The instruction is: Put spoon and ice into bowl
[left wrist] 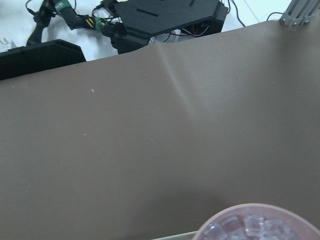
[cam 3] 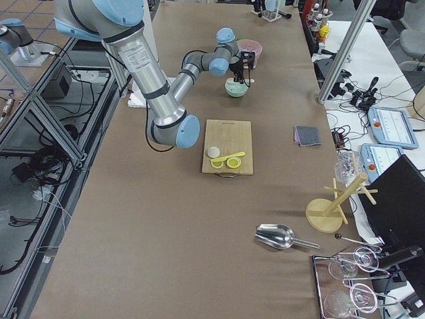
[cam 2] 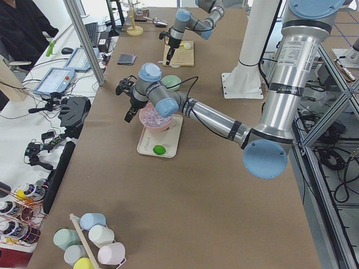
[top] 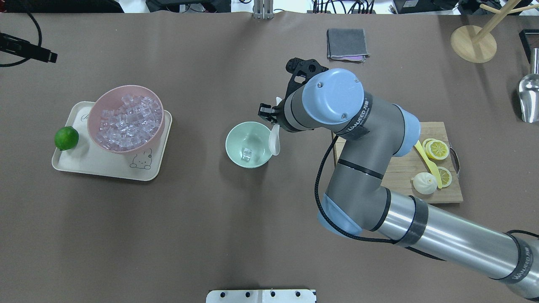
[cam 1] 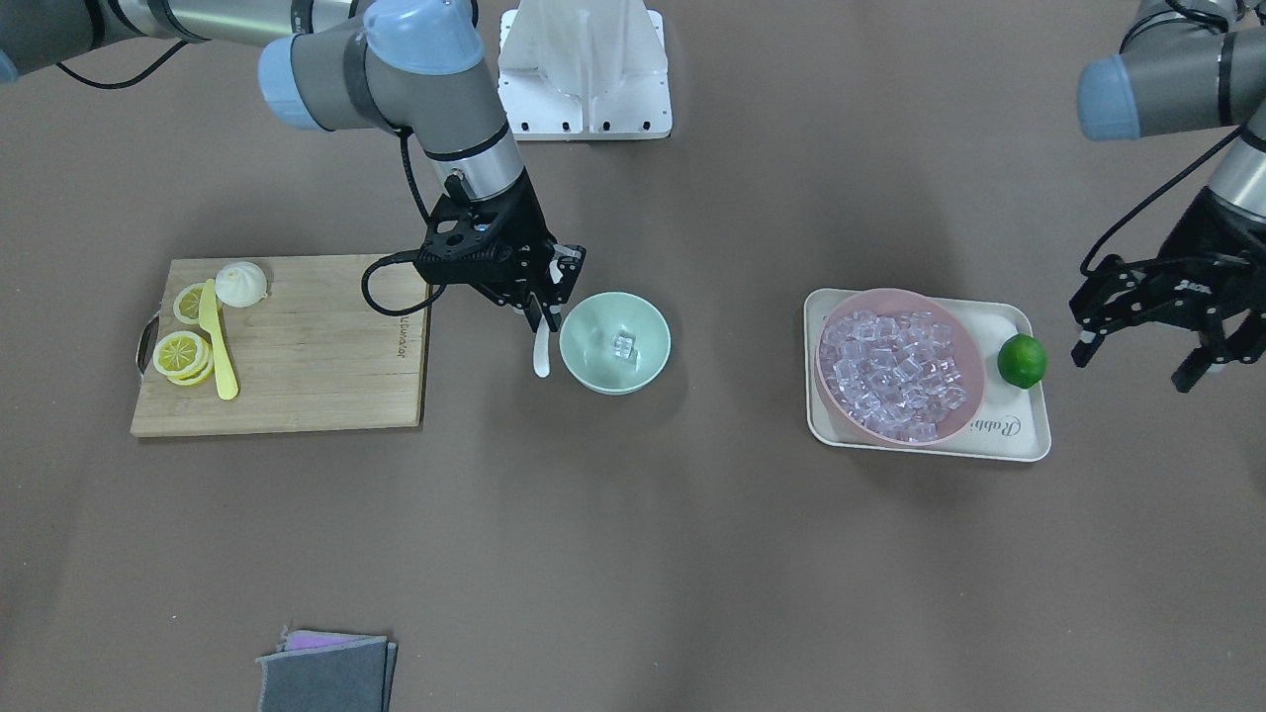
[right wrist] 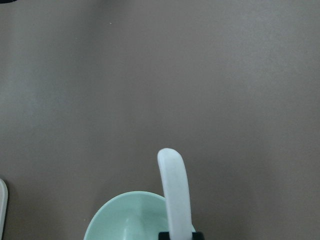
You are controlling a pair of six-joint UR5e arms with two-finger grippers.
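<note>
Spoon (cam 1: 541,358) hangs clamped in the right gripper (cam 1: 547,314), just outside the mint bowl (cam 1: 593,374) beneath it, which holds one ice cube (cam 1: 623,344). Left gripper (cam 1: 1133,366) hovers spread wide near the lime (cam 1: 1022,360).

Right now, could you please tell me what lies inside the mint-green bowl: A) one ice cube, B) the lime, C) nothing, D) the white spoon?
A: a single ice cube sits in the bowl, while the right gripper holds the spoon.
</note>
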